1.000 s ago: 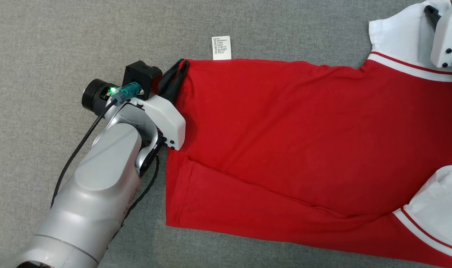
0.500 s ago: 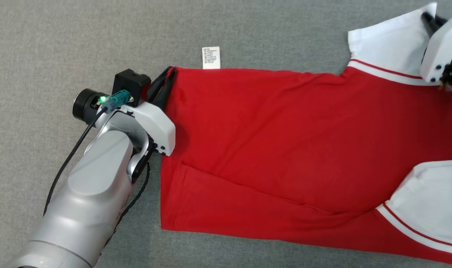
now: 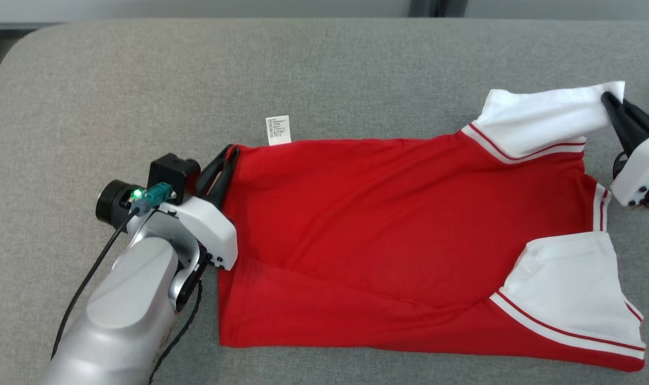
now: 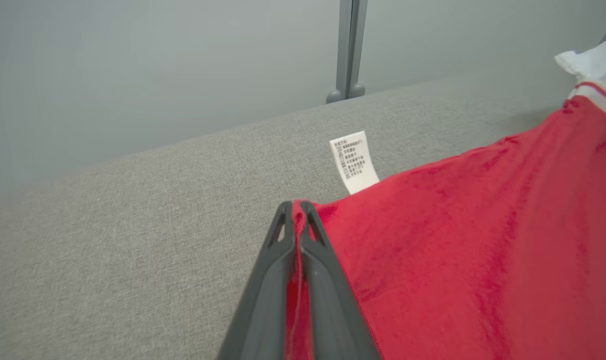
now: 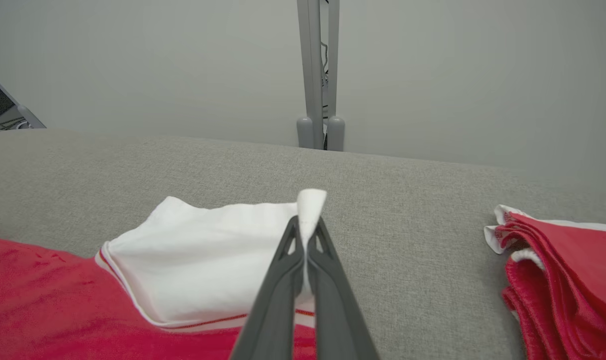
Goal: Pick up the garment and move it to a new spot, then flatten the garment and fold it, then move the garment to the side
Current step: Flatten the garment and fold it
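Observation:
The garment (image 3: 399,235) is a red T-shirt with white sleeves, spread across the grey cushioned surface. My left gripper (image 3: 229,153) is shut on the far corner of its red hem, next to the white care label (image 3: 278,130); the left wrist view shows red cloth pinched between the fingers (image 4: 283,250). My right gripper (image 3: 609,101) is shut on the tip of the far white sleeve (image 3: 538,123), and the right wrist view shows the white cloth (image 5: 310,205) sticking up between the fingertips. The near sleeve (image 3: 570,289) lies flat.
The grey surface (image 3: 142,80) has free room to the left and behind the shirt. A pile of folded red and white garments (image 5: 557,280) lies to the right of my right gripper. A grey post (image 5: 315,75) stands behind the surface's back edge.
The head camera has tilted, so the back edge now shows. My right gripper has closed on the far sleeve's tip, which now stretches out to the right. The left grip is unchanged.

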Controlling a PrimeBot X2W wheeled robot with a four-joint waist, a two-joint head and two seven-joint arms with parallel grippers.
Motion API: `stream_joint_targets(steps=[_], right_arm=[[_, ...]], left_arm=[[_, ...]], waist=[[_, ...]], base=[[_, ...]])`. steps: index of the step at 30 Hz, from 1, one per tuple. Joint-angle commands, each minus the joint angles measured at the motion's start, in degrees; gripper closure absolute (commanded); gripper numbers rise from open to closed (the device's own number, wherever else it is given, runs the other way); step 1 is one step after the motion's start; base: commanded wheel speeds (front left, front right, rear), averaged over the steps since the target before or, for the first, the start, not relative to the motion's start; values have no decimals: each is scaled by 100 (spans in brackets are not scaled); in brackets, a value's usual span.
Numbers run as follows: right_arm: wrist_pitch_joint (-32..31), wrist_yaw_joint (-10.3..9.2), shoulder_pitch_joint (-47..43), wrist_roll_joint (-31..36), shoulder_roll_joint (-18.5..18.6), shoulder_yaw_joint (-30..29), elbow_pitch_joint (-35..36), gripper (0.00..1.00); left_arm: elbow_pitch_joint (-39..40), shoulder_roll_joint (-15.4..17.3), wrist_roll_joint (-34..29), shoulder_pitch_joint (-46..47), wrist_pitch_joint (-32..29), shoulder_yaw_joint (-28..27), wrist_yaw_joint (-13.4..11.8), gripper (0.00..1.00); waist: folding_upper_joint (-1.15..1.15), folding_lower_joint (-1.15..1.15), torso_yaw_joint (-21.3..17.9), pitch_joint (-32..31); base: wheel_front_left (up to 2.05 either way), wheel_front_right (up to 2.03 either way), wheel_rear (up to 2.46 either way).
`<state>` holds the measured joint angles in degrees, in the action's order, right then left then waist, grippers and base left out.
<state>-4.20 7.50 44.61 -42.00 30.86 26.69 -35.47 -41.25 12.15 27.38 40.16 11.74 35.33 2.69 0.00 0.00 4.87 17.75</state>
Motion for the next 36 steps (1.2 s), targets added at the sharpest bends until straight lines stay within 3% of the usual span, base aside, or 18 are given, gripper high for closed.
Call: stream_joint_targets(steps=[1,13,20,29,31,33,34,35,36], right_arm=[[110,-2,-293,-98,57,-28,178,100],[557,-2,-2246,-325,-70,-746,1170,100],[552,-2,-3121,-159,-389,-1311,1612,100],[508,-2,-3734,219,-855,-1799,1866,100],[536,-2,-3859,300,-929,-1861,1889,77],[581,-1,-3997,353,-1029,-1938,1910,52],[622,-1,-4060,356,-1077,-1987,1931,7],[662,-2,-4131,365,-1110,-2029,1954,0],[698,-2,-4213,385,-1131,-2047,1985,0]], left_arm=[[100,61,58,-192,35,-12,-44,100],[1222,343,401,-1572,-43,-104,-363,100],[1817,438,657,-2311,-155,-187,-611,100],[1922,411,864,-2767,-99,-260,-783,100],[1896,403,889,-2825,-50,-273,-803,100],[1907,371,957,-2908,13,-332,-827,54],[1915,366,978,-2960,40,-362,-842,15],[1930,365,1002,-3012,74,-396,-856,0],[1951,368,1028,-3067,114,-430,-874,0]], waist=[[0,0,-127,-294],[0,0,-194,-930],[0,0,-204,-985],[0,0,-214,-957],[0,0,-218,-959],[0,0,-217,-965],[0,0,-217,-969],[0,0,-217,-975],[0,0,-219,-978]], base=[[0,0,0],[0,0,0],[0,0,0],[0,0,0],[0,0,0],[0,0,0],[0,0,0],[0,0,0],[0,0,0]])
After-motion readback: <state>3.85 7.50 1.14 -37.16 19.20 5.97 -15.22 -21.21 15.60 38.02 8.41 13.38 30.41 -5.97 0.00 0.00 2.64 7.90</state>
